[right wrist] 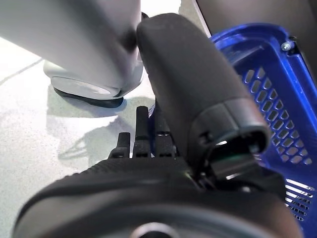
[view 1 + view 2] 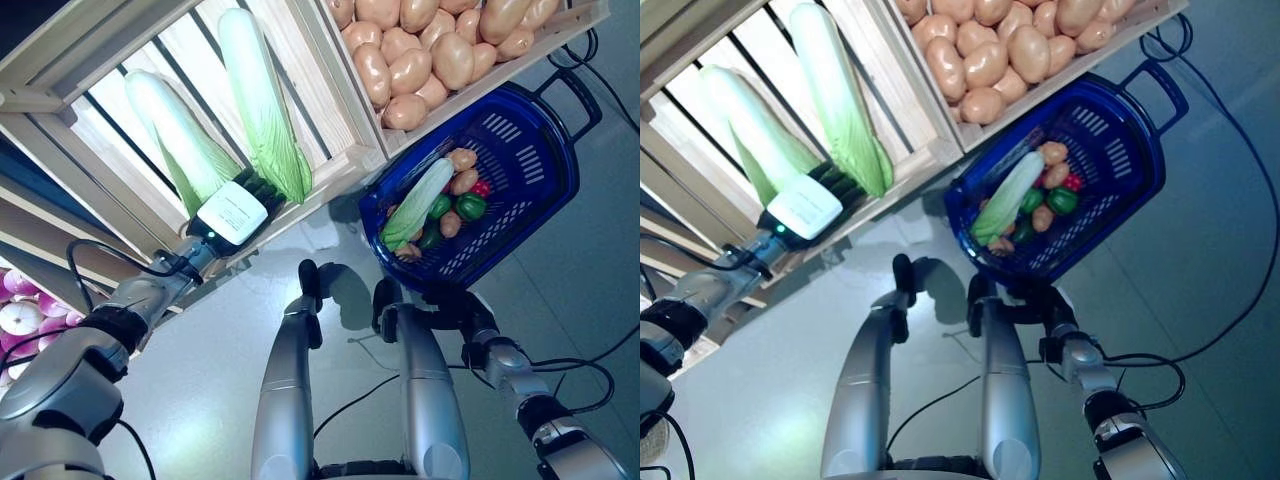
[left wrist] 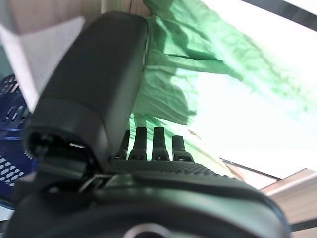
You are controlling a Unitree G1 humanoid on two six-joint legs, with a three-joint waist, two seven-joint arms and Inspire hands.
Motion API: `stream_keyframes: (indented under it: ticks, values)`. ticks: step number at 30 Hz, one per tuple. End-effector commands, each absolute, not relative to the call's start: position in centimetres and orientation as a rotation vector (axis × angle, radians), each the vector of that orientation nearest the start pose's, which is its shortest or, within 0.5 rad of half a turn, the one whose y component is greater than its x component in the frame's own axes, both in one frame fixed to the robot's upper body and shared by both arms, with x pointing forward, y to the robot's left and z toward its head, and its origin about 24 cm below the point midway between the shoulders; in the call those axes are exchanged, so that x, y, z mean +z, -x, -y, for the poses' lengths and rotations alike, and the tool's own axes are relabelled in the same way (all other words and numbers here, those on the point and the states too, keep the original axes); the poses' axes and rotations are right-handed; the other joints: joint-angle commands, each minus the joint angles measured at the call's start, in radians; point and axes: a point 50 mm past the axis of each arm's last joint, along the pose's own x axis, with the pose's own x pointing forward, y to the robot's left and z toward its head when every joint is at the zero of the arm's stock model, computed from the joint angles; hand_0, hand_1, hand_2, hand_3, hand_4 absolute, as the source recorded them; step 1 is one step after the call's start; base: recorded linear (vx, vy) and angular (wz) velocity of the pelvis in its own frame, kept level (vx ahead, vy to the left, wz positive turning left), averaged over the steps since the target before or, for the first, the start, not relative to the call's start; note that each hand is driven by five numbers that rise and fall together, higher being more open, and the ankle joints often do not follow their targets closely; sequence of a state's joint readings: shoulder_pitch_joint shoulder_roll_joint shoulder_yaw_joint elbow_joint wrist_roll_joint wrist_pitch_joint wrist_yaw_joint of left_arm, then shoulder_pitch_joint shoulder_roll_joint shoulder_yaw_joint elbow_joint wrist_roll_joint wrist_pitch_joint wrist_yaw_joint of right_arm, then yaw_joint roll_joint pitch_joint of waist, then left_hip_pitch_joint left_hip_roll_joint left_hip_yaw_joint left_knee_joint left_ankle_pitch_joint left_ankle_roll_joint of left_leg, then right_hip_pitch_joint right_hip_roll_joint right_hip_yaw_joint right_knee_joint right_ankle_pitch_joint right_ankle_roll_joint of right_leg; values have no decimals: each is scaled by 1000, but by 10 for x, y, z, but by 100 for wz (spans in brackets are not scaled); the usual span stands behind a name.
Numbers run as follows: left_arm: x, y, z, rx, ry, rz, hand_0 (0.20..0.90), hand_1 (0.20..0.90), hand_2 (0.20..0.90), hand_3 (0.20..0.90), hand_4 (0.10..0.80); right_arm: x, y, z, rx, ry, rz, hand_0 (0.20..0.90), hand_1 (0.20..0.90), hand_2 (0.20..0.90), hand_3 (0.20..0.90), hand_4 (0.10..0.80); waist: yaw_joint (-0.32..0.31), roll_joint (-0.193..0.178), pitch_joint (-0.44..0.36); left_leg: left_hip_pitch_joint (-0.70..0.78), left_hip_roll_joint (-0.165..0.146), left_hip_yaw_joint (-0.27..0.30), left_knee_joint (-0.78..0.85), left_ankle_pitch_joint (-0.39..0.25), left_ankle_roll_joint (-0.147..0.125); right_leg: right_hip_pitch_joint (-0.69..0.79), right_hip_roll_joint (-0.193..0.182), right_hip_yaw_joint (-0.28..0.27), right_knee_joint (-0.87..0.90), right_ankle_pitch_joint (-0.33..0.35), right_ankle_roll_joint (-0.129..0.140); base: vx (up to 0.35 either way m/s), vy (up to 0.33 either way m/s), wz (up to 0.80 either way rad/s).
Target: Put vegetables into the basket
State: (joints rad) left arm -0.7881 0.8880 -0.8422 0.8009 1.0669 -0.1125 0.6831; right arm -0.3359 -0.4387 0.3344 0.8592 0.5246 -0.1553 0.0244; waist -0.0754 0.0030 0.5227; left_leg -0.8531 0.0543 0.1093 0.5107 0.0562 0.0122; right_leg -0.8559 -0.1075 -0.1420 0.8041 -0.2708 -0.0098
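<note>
Left hand (image 2: 232,213) reaches fingers-straight against the leafy ends of two long pale-green cabbages (image 2: 262,100) in the slatted wooden crate (image 2: 352,160), gripping nothing, so they may roll or snag on a slat; right hand (image 2: 452,303) is open beside the blue plastic basket (image 2: 545,160) rim, fingers visible.

Blue plastic basket (image 2: 540,170) on floor below the crates, holding one napa cabbage (image 2: 420,203), green peppers (image 2: 470,207), potatoes (image 2: 462,158). Two more cabbages (image 2: 262,100) lie in wooden crate (image 2: 330,165), leaf ends down.
</note>
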Motion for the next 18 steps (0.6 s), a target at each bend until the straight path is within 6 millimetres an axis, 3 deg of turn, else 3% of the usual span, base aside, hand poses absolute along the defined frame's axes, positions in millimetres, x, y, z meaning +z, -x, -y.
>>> stream_keyframes:
  ticks: [1,18]
  values:
    - [142,-353,-269,101,-2179,615,300,300,300,300,400,-49,-261,249,-71,107,-506,900,900,900,900,800,-8,8,-3,-11,22,18,120,-155,-49,21,17,13,-155,147,31,0,0,0]
    - [132,-347,-285,163,-2171,496,300,300,300,300,400,-47,-265,246,-73,109,-503,900,900,900,900,800,-4,10,-3,6,20,23,97,-145,-56,37,20,14,-170,147,31,0,0,0]
